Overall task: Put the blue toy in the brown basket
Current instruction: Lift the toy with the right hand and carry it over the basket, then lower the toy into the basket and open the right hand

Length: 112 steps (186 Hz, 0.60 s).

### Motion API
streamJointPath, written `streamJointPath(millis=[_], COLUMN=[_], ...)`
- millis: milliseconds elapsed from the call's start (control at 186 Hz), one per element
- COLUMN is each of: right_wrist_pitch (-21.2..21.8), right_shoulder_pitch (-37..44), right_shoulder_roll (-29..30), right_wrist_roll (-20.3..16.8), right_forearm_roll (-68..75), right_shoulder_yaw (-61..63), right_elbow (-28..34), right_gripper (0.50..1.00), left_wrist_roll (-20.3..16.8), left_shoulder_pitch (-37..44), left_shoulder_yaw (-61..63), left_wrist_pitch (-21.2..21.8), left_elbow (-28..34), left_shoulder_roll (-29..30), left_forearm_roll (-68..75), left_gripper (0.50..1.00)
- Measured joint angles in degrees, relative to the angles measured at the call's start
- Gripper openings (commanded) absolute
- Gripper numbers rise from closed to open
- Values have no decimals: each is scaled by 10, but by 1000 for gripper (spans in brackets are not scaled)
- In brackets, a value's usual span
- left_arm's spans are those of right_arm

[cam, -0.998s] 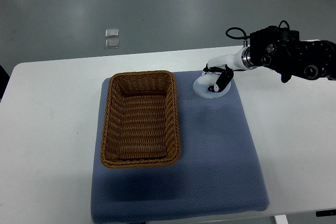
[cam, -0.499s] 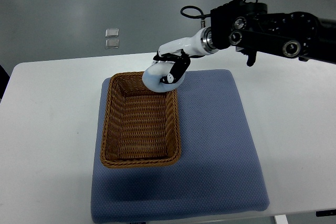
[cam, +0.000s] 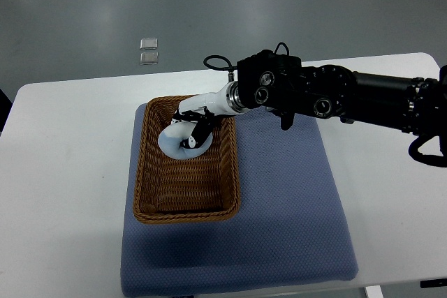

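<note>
We saw the right hand (cam: 190, 129) curled around a pale blue, rounded toy (cam: 176, 146) over the brown wicker basket (cam: 232, 172).

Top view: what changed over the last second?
The right hand carried the pale blue toy from the mat's far right corner leftward, over the brown basket rim, and now holds it above the basket's far end, still gripped. Basket and blue mat have not moved.
</note>
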Motion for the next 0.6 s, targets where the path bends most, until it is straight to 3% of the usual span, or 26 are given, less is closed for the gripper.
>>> streamJointPath(millis=[150, 349, 601], right_wrist_pitch=[-4, -17, -24], right_shoulder_pitch=[-13, -35, -57], right_shoulder_roll=[0, 0, 0], right_wrist_roll=[0, 0, 1], right_forearm_roll=[0, 1, 1], right_shoulder_yaw=[0, 4, 6], right_elbow=[-2, -2, -2], right_gripper=[500, 541, 648], left_wrist_roll=[0, 0, 0], left_shoulder_pitch=[0, 0, 0], left_shoulder_yaw=[0, 1, 1], left_wrist_pitch=[0, 0, 0], left_elbow=[0, 0, 0], left_shoulder_roll=[0, 0, 0], left_forearm_roll=[0, 0, 0], left_gripper=[1000, 1000, 1000])
